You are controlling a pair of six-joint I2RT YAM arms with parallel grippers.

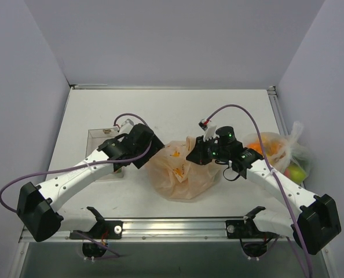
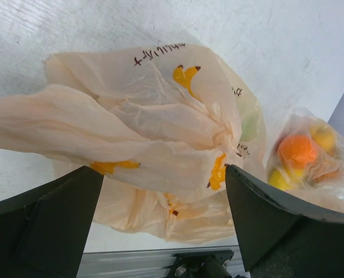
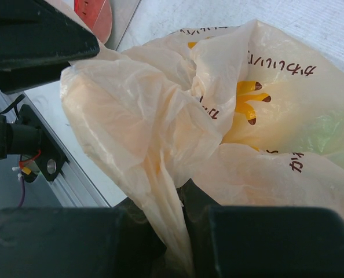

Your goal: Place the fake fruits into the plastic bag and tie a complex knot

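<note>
The peach plastic bag (image 1: 180, 171) lies crumpled at the table's middle, between both grippers. A green shape shows faintly through it (image 3: 328, 133). My right gripper (image 1: 194, 155) is shut on a bunched strip of the bag's upper edge (image 3: 186, 231) and holds it up. My left gripper (image 1: 152, 152) is wide open at the bag's left side. A fold of the bag (image 2: 120, 139) lies between its fingers (image 2: 44, 220). Orange, yellow and green fake fruits (image 1: 259, 147) sit in a clear whitish bag at the right. The knot is out of view.
The clear whitish bag (image 1: 291, 152) lies at the table's right edge, also in the left wrist view (image 2: 311, 156). A clear rectangular tray (image 1: 97, 138) stands left, under the left arm, with a red piece (image 3: 94, 14). A metal rail (image 1: 172, 226) runs along the near edge.
</note>
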